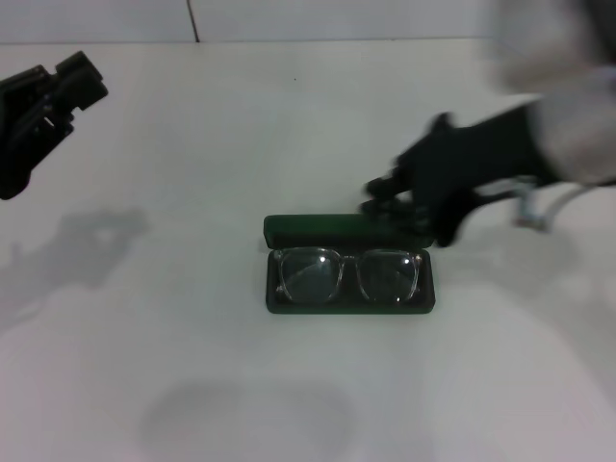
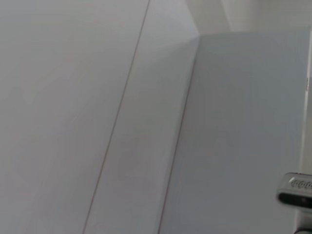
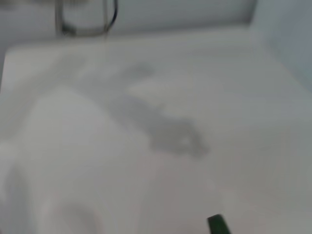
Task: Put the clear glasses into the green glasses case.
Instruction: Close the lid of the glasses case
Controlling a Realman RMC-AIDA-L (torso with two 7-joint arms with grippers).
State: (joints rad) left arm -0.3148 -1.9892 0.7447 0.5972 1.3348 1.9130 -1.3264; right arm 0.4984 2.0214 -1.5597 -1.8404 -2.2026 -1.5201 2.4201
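Observation:
The green glasses case [image 1: 348, 310] lies open at the middle of the table in the head view, its lid [image 1: 313, 228] raised along the far side. The clear glasses [image 1: 346, 273] lie inside it, lenses up and spanning its width. My right gripper [image 1: 377, 197], black and blurred, moves across the lid's right end in the image; whether it touches the lid cannot be told. A small green corner of the case [image 3: 218, 225] shows in the right wrist view. My left gripper [image 1: 53, 91] moves slowly at the far left, well away from the case.
The white table [image 1: 173, 366] stretches all around the case, with arm shadows on it. A white wall [image 2: 73, 97] fills the left wrist view. A loose cable [image 1: 539, 207] hangs by the right arm.

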